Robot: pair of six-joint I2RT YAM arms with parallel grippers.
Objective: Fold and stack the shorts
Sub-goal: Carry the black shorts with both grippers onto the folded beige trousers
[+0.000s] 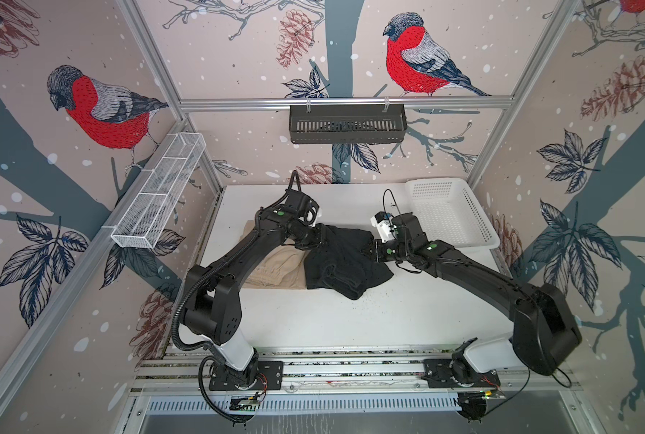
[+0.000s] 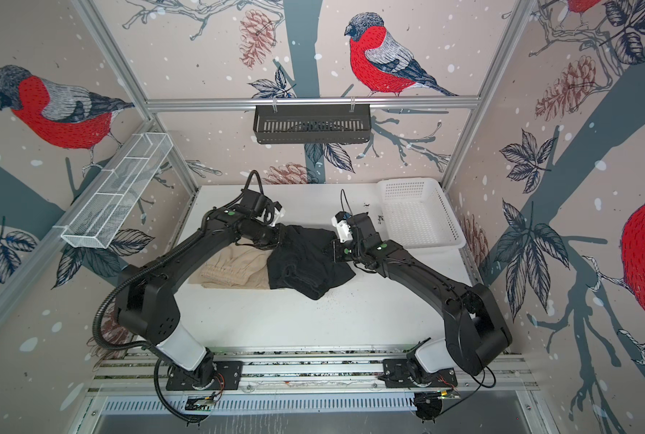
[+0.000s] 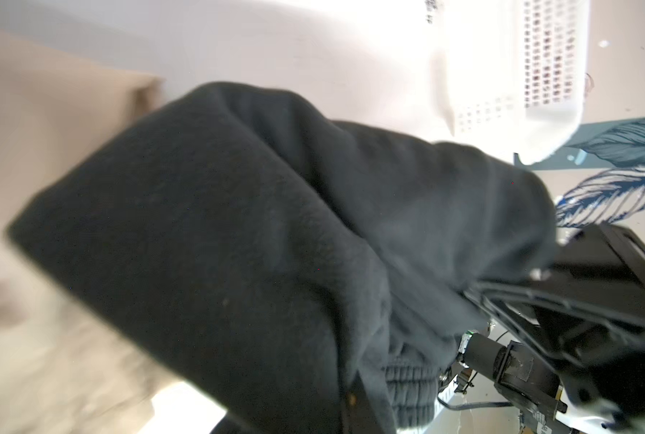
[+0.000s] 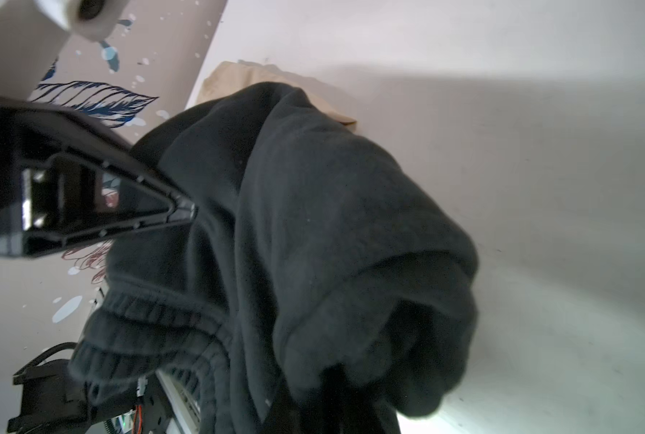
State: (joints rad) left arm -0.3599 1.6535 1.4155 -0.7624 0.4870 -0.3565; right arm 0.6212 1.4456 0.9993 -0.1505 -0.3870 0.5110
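Black shorts (image 1: 345, 263) hang bunched, left claw (image 1: 315, 240) and right claw (image 1: 370, 250) each pinched shut on them; beige shorts (image 1: 275, 268) look folded beside; stacking outstanding.

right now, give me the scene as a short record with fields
left gripper: shut on black shorts, their left end
right gripper: shut on their right end
black shorts: bunched, partly lifted, mid table
beige shorts: on table, beside black pair, partly under left arm
white basket: far right corner
stack: not yet made
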